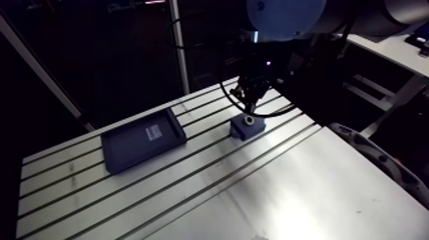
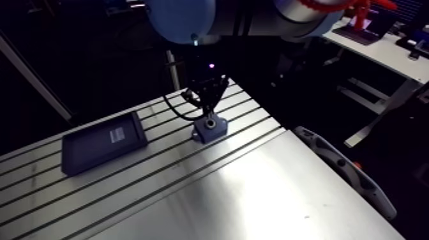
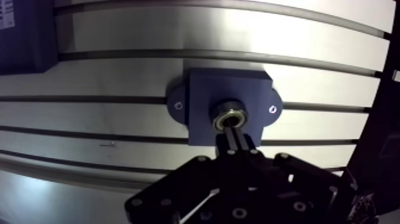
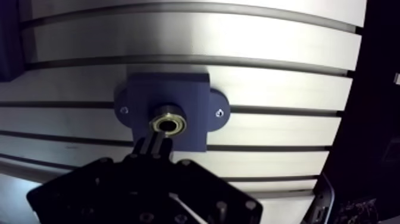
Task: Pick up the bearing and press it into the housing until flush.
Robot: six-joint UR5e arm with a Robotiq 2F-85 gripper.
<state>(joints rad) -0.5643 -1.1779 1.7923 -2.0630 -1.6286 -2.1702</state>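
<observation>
Bearing point(image 3: 229, 116): a metal ring with a brass-coloured face, seated in the bore of the housing point(image 3: 202, 89). In the wrist view part of its outer wall shows above the housing face, so it appears to stand slightly proud; whether it is fully flush cannot be confirmed.

Housing: a dark blue block with a rounded ear on each side, each ear carrying one screw point(image 3: 177, 106). It sits flat on the slotted aluminium table point(image 1: 287, 185), lying across the slots.

Gripper point(image 3: 233, 134): positioned directly over the housing, hanging down from the wrist in the arm view. The two fingers are pressed together with nothing between them. Their tips meet the near edge of the bearing; whether they actually bear on it cannot be told.

Surroundings: a shallow dark blue tray point(image 1: 140, 140) lies flat on the same table, well apart from the housing. A small white label point(image 1: 154, 132) sits on its floor.
</observation>
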